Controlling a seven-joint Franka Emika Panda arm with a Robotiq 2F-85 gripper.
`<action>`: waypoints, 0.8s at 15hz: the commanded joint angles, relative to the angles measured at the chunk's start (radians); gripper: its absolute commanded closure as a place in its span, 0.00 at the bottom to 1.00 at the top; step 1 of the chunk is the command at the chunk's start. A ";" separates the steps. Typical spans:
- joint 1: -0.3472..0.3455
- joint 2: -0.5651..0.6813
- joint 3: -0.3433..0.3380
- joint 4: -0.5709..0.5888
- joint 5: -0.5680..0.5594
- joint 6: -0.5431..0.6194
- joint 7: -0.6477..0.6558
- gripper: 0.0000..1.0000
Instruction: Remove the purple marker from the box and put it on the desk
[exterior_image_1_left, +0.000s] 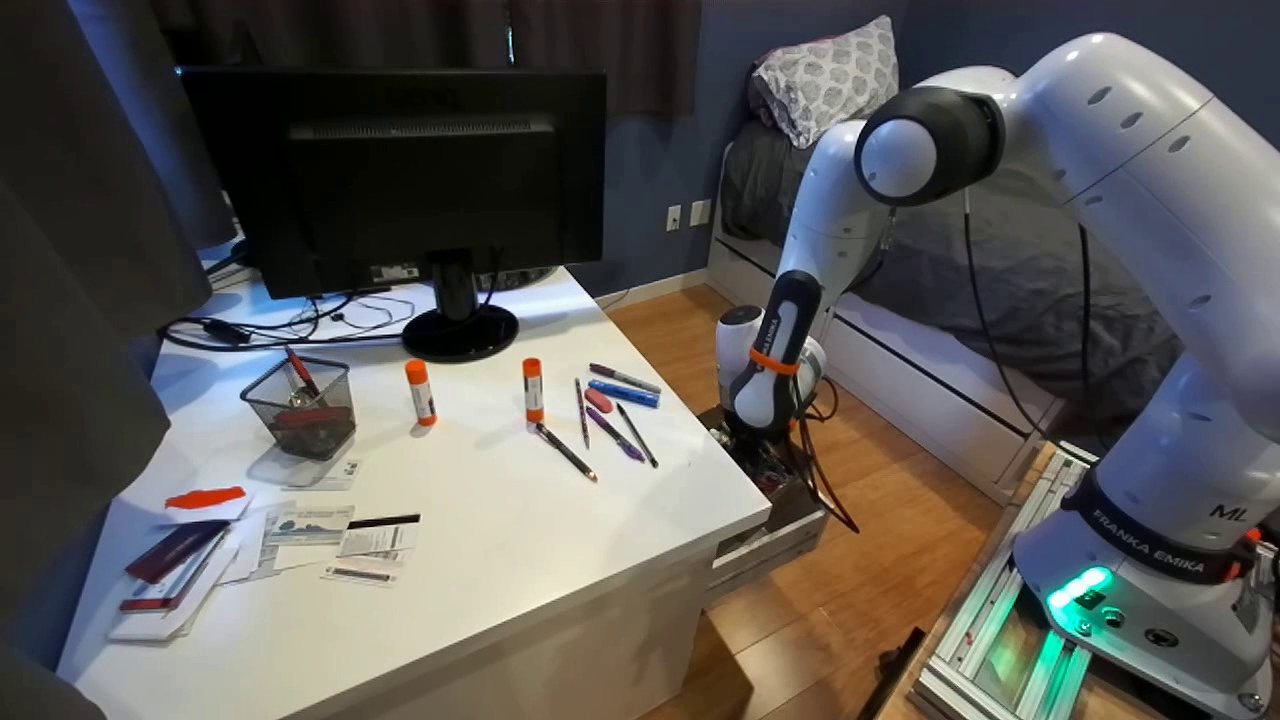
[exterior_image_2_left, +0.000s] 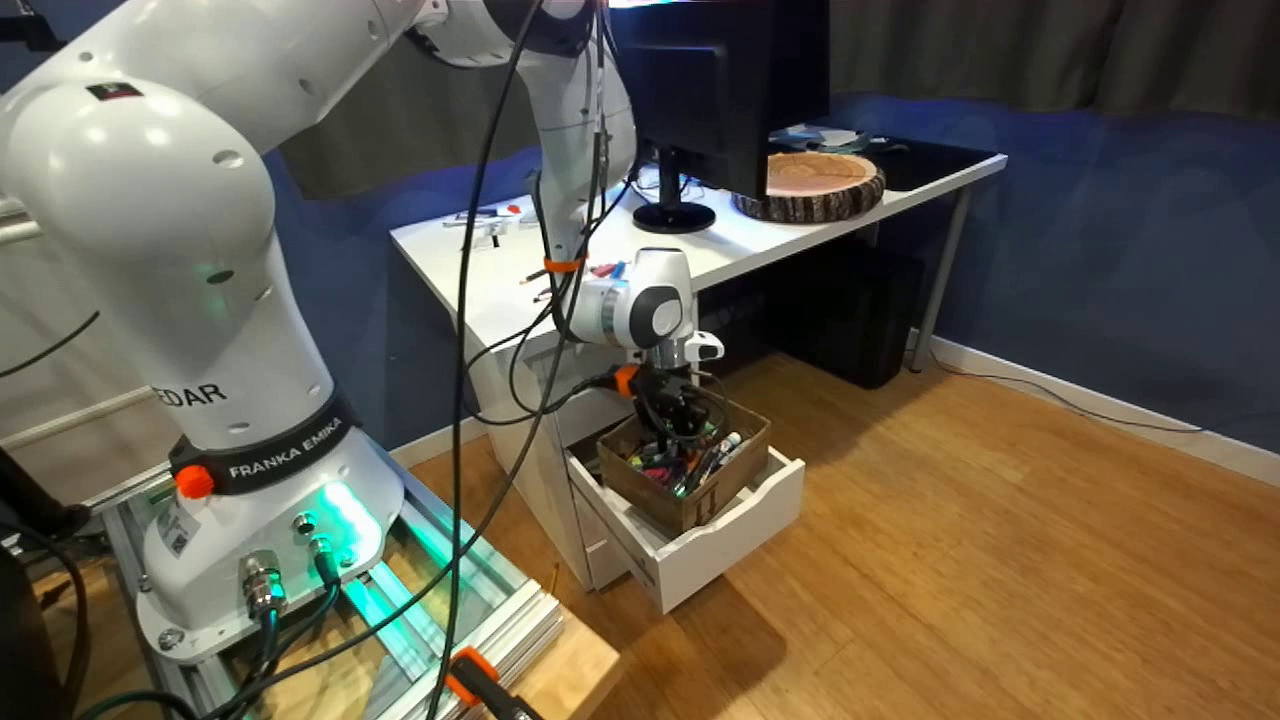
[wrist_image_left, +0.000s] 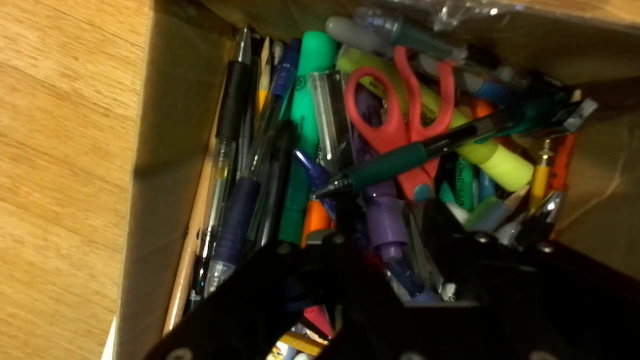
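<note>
The purple marker (wrist_image_left: 387, 225) lies in the box among many pens; its capped end shows in the wrist view, and its upper part passes under red scissors and a dark green pen. The box (wrist_image_left: 160, 115) is brown cardboard and sits in an open drawer; it also shows in an exterior view (exterior_image_2_left: 640, 495). My gripper (wrist_image_left: 392, 212) is open, pointing down into the box, one black finger on each side of the marker's cap. The left finger is close to the cap; a gap shows at the right finger. In an exterior view my gripper (exterior_image_2_left: 675, 415) hides part of the contents. The white desk (exterior_image_1_left: 490, 530) stands beside the drawer.
The red scissors (wrist_image_left: 410, 125) and dark green pen (wrist_image_left: 400, 165) lie across the marker. The box walls stand close around my gripper. The white drawer (exterior_image_2_left: 730, 550) is pulled out. On the desk are pens (exterior_image_1_left: 613, 433), glue sticks (exterior_image_1_left: 533, 390), a mesh cup (exterior_image_1_left: 310, 420) and a monitor (exterior_image_1_left: 430, 190).
</note>
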 joint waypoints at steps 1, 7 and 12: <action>0.021 0.030 -0.017 0.031 0.020 0.012 0.006 0.74; 0.020 -0.014 -0.011 -0.007 0.017 0.021 0.000 0.95; 0.025 -0.115 -0.007 -0.109 0.011 0.092 -0.010 0.95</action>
